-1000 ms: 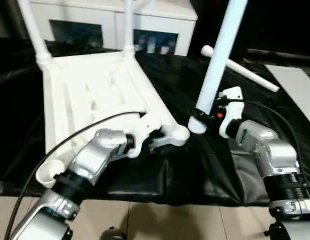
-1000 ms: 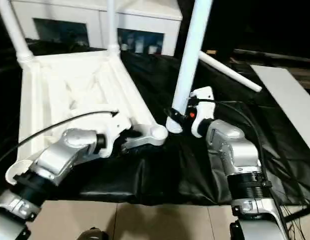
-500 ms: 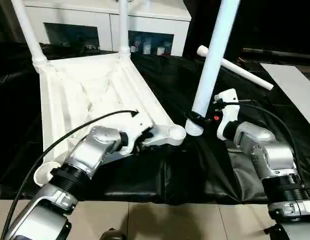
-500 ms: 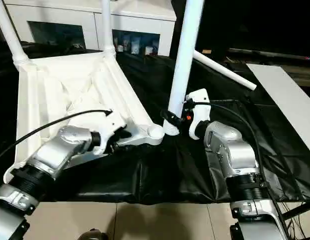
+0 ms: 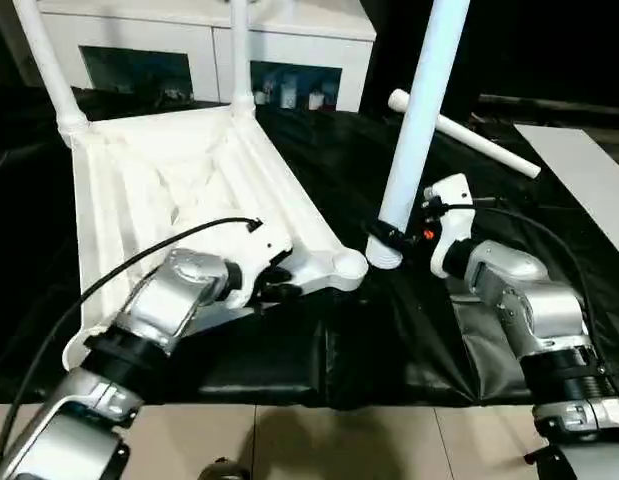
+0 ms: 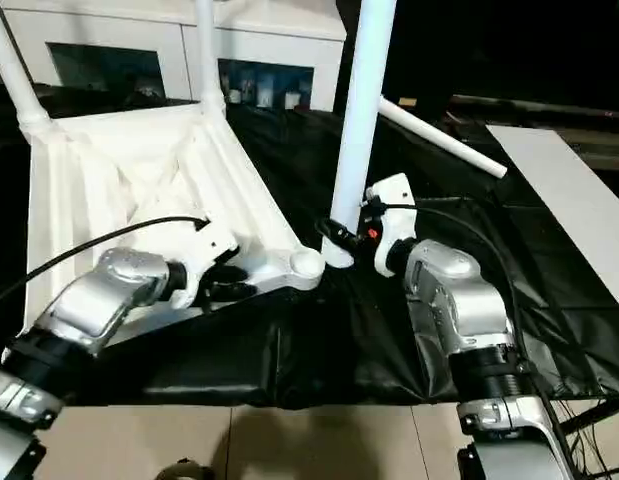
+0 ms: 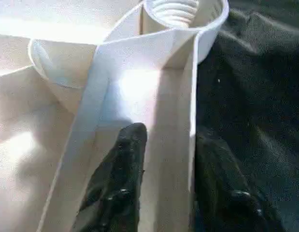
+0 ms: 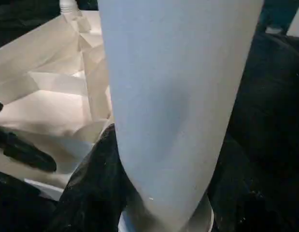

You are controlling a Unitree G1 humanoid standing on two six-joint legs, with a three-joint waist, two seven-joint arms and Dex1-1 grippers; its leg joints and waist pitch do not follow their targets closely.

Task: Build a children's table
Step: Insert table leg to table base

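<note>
Left gripper (image 7: 163,169) has just closed in: over the last second its fingers (image 7: 118,183) narrow onto the side wall of the upturned table top (image 5: 159,190), one inside, one outside, near the free threaded corner socket (image 5: 346,267). We see it clamped there, top lying ribs-up on the black cloth (image 5: 409,330). Right gripper (image 5: 399,240) stays clamped on an upright leg (image 5: 417,120), foot just beside that socket. We judge the top now braced for screwing. Fourth leg (image 5: 464,133) lies behind.

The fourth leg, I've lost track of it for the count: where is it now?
The loose leg lies flat on the black cloth at the far right, behind the upright leg.
</note>
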